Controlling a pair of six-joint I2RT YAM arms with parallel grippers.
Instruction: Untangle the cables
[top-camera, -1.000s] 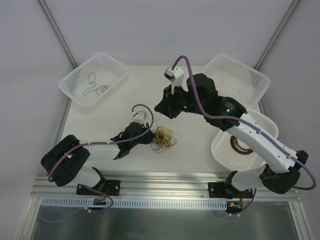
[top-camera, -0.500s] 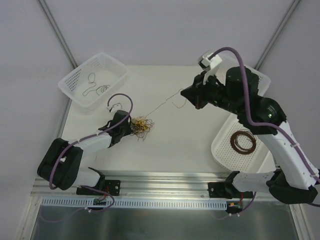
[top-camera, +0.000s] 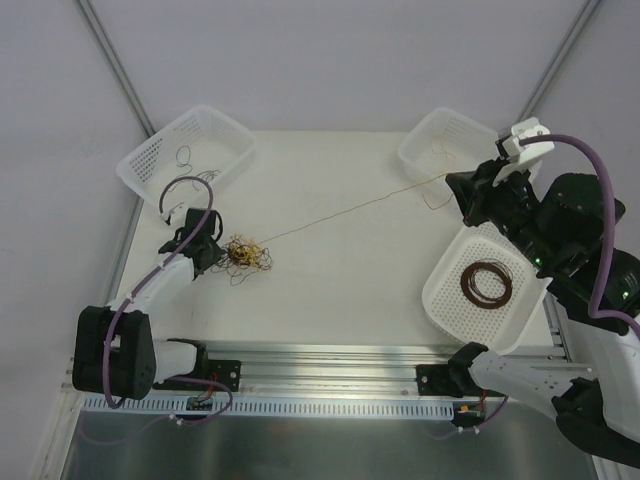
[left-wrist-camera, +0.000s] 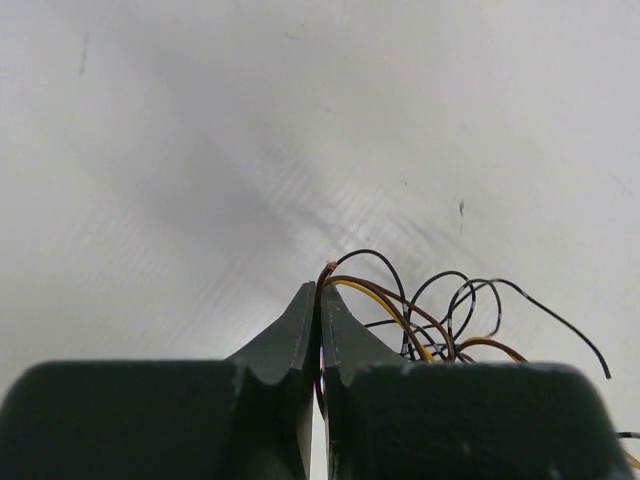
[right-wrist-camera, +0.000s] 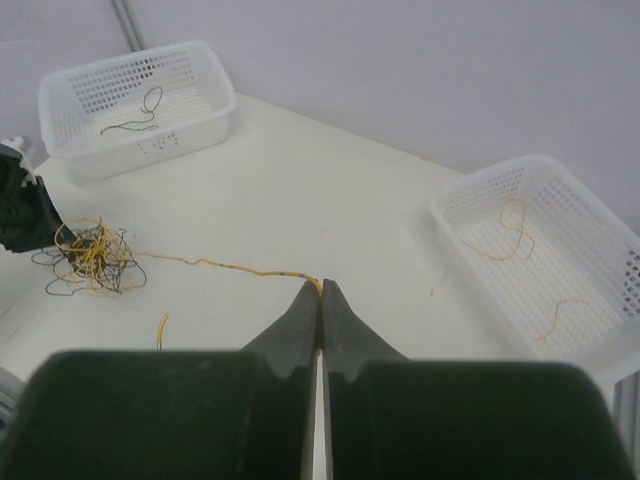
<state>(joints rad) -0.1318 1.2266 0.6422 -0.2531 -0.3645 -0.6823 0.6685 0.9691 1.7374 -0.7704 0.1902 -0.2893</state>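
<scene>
White worktop (top-camera: 340, 290) below: my left fingers (left-wrist-camera: 295, 330) clamp the cables (top-camera: 245, 255) at its left side as an anchor, my right fingers (right-wrist-camera: 300, 315) pinch one strand (top-camera: 350, 209) taut to tease it free.

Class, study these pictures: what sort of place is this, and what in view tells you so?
Likely a robotics lab test cell: a left arm and right arm bolted to a metal rail at a white table, with perforated baskets around a tangle of thin cables.
</scene>
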